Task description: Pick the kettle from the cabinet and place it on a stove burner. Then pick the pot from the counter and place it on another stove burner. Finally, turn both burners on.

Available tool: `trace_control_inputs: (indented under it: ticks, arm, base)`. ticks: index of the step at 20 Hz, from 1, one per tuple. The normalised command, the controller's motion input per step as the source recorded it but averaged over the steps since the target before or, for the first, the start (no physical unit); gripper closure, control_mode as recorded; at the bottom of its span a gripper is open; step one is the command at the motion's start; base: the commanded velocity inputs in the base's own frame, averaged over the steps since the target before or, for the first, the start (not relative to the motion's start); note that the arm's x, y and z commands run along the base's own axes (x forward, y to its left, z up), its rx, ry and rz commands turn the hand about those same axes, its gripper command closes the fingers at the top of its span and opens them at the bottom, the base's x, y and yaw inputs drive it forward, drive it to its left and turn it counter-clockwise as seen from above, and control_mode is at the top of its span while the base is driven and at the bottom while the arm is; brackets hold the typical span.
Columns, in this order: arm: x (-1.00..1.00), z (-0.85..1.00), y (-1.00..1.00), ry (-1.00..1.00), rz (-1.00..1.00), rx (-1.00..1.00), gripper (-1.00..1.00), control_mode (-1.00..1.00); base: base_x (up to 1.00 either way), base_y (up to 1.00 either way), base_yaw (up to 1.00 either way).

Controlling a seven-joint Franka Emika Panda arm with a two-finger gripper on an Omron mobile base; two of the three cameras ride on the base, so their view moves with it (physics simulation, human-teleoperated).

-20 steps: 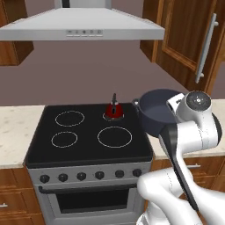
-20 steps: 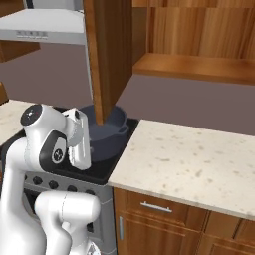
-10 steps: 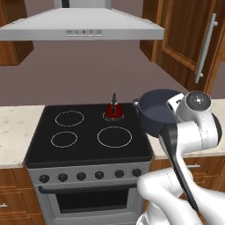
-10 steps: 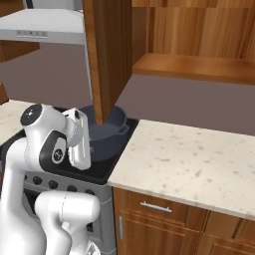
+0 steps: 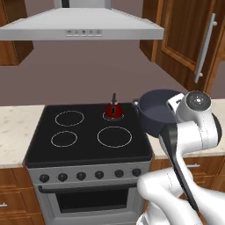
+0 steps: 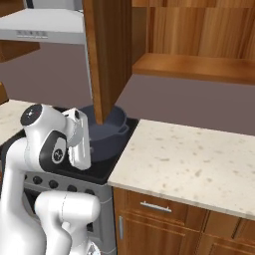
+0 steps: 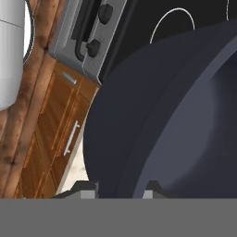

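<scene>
- Two things of the task are in play: the kettle [image 5: 114, 109] already stands on the small rear burner [image 5: 114, 115] at the upper middle of the cooktop [image 5: 39, 145] in the left base view, and the pot [image 5: 154, 113] is held up at the right of that frame.
- The gripper [image 7: 119, 190] is pinched on the pot's rim: in the hand view its two finger tips rise at the bottom edge, one on each side of the dark wall, with the pot's bowl spreading up and to the right of them.
- The pot hangs over the right edge of the cooktop where it meets the counter [image 6: 189, 159]; in the right base view it sits at centre left, partly hidden behind the open cabinet door [image 6: 107, 55]. Whether its base touches anything I cannot tell, though it looks lifted clear.
- The relation that matters: the largest circle [image 5: 114, 136] lies to the lower left of the pot in the left base view, in front of the kettle and apart from it. In the hand view a white circle outline [image 7: 173, 25] shows at the top, beyond the pot's far rim.
- My judgement: the pot must travel leftward across the glass to be centred over that circle, keeping its near wall off the kettle's handle.
- The front knobs [image 5: 81, 176] run along the lower middle of the left base view, untouched as things lie.
</scene>
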Motion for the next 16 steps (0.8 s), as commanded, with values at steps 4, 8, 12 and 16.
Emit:
trace_control_inputs:
  ticks: [4, 8, 12, 16]
  arm:
    - [0.00, 0.00, 0.00, 0.00, 0.00, 0.00, 1.00, 1.00]
    - [0.00, 0.00, 0.00, 0.00, 0.00, 0.00, 1.00, 1.00]
    - [0.00, 0.00, 0.00, 0.00, 0.00, 0.00, 1.00, 1.00]
    - [0.00, -0.01, 0.00, 0.00, 0.00, 0.00, 1.00, -1.00]
  base:
    - [-0.34, -0.06, 0.00]
    - [-0.38, -0.03, 0.00]
    - [-0.03, 0.00, 0.00]
    - [0.00, 0.00, 0.00]
